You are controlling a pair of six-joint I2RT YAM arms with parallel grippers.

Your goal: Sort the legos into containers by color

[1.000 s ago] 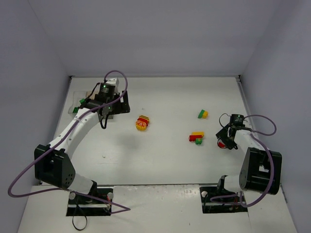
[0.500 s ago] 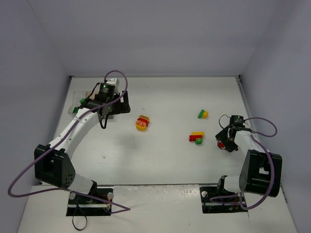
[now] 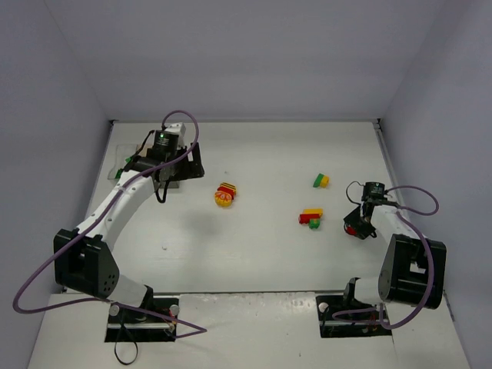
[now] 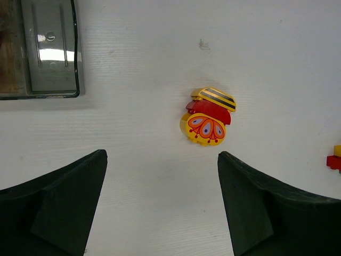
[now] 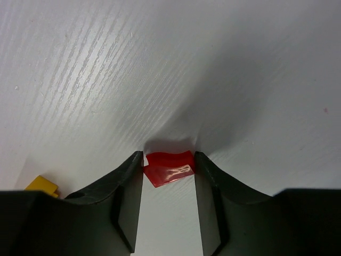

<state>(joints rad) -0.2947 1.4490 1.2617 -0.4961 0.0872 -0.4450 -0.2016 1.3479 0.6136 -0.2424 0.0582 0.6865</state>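
The containers (image 3: 121, 171) sit at the far left, mostly hidden under my left arm. The left wrist view shows the smoky dark grey box (image 4: 50, 48) and a strip of the tan-amber one (image 4: 9, 48). My left gripper (image 3: 183, 167) hangs open and empty (image 4: 162, 213) above the table, short of a yellow-and-red lego clump (image 4: 208, 116) (image 3: 225, 194). A green-yellow pair (image 3: 320, 181) and a red-yellow-green clump (image 3: 310, 218) lie at centre right. My right gripper (image 3: 354, 228) is down at the table, shut (image 5: 169, 178) on a small red lego (image 5: 169, 168).
A small green piece (image 3: 128, 161) shows by the containers. A yellow lego (image 5: 42, 184) lies to the left of my right fingers. A red and yellow piece (image 4: 335, 157) shows at the right edge of the left wrist view. Walls enclose the table on three sides.
My left gripper has barely moved, beside the containers. My right gripper has stayed down at the red lego, with almost no movement.
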